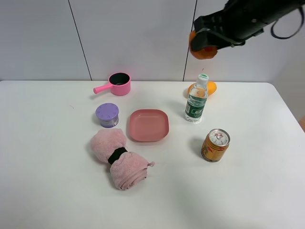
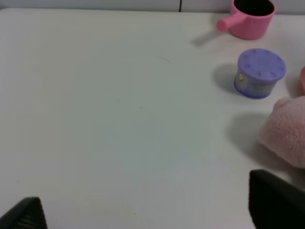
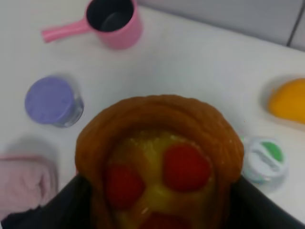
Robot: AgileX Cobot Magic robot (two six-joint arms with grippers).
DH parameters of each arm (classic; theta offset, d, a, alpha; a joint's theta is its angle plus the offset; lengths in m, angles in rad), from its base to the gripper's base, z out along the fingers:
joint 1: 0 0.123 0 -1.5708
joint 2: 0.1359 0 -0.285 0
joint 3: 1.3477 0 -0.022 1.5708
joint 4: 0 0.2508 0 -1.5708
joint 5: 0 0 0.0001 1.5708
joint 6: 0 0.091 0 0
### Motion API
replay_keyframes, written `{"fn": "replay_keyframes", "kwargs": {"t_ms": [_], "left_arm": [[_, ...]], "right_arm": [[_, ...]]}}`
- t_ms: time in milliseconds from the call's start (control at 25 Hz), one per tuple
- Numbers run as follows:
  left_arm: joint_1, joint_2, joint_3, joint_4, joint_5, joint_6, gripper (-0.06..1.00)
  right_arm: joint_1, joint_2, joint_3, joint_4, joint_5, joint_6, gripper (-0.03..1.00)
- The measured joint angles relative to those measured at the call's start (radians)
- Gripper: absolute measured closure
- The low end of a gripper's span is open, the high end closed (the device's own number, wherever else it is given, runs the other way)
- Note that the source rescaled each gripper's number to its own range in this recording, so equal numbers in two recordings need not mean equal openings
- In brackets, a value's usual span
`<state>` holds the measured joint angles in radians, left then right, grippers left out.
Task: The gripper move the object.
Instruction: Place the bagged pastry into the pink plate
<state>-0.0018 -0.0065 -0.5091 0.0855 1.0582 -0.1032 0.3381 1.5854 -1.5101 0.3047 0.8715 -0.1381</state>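
Currently, the fingers of the right gripper are pinched on the toy tart. It is held well clear of the table, up over the far side where the water bottle and orange fruit stand. The fingers of the left gripper are spread apart with nothing between them, over bare table, with the pink towel and purple jar near one side.
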Motion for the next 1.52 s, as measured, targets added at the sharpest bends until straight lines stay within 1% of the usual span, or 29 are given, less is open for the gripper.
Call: {"fn": "replay_keyframes", "kwargs": {"t_ms": [160,200,280,400,520,680,760,1200,1520], "left_arm": [[0.0,0.0,0.0,0.0,0.0,0.0,-0.06],[0.0,0.0,0.0,0.0,0.0,0.0,-0.06],[0.0,0.0,0.0,0.0,0.0,0.0,-0.06],[0.0,0.0,0.0,0.0,0.0,0.0,-0.06],[0.0,0.0,0.0,0.0,0.0,0.0,-0.06],[0.0,0.0,0.0,0.0,0.0,0.0,-0.06],[0.0,0.0,0.0,0.0,0.0,0.0,-0.06],[0.0,0.0,0.0,0.0,0.0,0.0,-0.06],[0.0,0.0,0.0,0.0,0.0,0.0,-0.06]], "right_arm": [[0.094,0.16,-0.156,-0.107,0.121,0.038,0.97],[0.094,0.16,-0.156,-0.107,0.121,0.038,0.97],[0.138,0.231,-0.211,-0.147,0.162,0.041,0.97],[0.196,0.316,-0.244,-0.177,0.182,0.042,0.97],[0.238,0.385,-0.248,-0.182,0.172,0.041,0.97],[0.268,0.471,-0.248,-0.191,0.108,0.038,0.97],[0.27,0.518,-0.248,-0.201,0.074,0.038,0.97],[0.27,0.643,-0.251,-0.213,-0.008,0.038,0.97],[0.27,0.705,-0.251,-0.208,-0.019,0.038,0.97]]}}
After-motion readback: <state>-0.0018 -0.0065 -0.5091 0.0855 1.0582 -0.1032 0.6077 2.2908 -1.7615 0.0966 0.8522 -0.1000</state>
